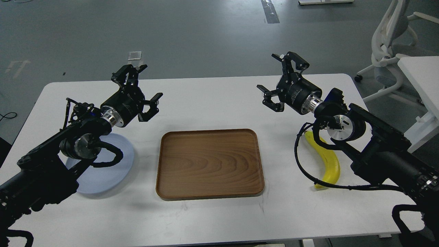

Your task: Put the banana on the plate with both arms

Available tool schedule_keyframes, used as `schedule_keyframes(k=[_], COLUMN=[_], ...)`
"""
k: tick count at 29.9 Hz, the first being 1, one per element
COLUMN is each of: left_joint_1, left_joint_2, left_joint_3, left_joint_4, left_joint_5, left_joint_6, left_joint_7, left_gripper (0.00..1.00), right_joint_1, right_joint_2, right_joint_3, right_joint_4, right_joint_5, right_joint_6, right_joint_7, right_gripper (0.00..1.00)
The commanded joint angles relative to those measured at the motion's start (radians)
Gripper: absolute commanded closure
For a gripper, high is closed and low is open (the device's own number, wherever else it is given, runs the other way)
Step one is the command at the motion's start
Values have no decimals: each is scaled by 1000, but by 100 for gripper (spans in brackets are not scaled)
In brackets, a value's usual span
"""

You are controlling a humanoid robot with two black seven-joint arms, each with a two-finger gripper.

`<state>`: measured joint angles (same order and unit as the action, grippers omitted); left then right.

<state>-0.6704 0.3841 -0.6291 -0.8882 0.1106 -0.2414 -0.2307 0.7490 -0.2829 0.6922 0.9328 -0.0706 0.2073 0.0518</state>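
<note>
The yellow banana (330, 164) lies on the white table right of the tray, partly crossed by my right arm and its black cable. The pale blue-grey plate (109, 173) lies at the left, half hidden under my left arm. My right gripper (279, 80) is open and empty, raised above the table, up and left of the banana. My left gripper (139, 89) is open and empty, raised above the table, up and right of the plate.
A brown wooden tray (210, 164) sits in the middle of the table (212, 96), between plate and banana. A white office chair (387, 37) and a white desk edge (420, 73) stand off the table's right side.
</note>
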Motion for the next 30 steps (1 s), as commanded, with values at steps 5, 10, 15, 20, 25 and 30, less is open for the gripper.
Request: schedule_keyframes(k=[5,10,15,20,25,30], left_joint_1=[9,9,8,8,5,5], left_joint_2=[7,21,27,27,21,21], left_joint_3=[-15,-15,-27,-40,-40,-40], left_joint_4=[-14,-15,-17,-17,-14,-12], left_joint_5=[1,1,1,1,3,1], left_joint_6=[-1,-1,-1,-3,2,2], left_joint_7=[-10,-10,-10,-10,-10,-10], left_gripper=[2,2,2,2,2,2], right_joint_1=[6,6,27,81,125,128], right_joint_2=[-1,1,1,1,16,47], right_joint_3=[1,1,1,-8,-34,-51], right_joint_4=[0,0,-3,-32,-75,-112], right_joint_5=[0,0,2,3,5,5], right_joint_6=[0,-2,-16,-16,-16,-16], right_joint_7=[0,0,-1,-9,-33,-35], right_gripper=[1,1,1,1,1,1])
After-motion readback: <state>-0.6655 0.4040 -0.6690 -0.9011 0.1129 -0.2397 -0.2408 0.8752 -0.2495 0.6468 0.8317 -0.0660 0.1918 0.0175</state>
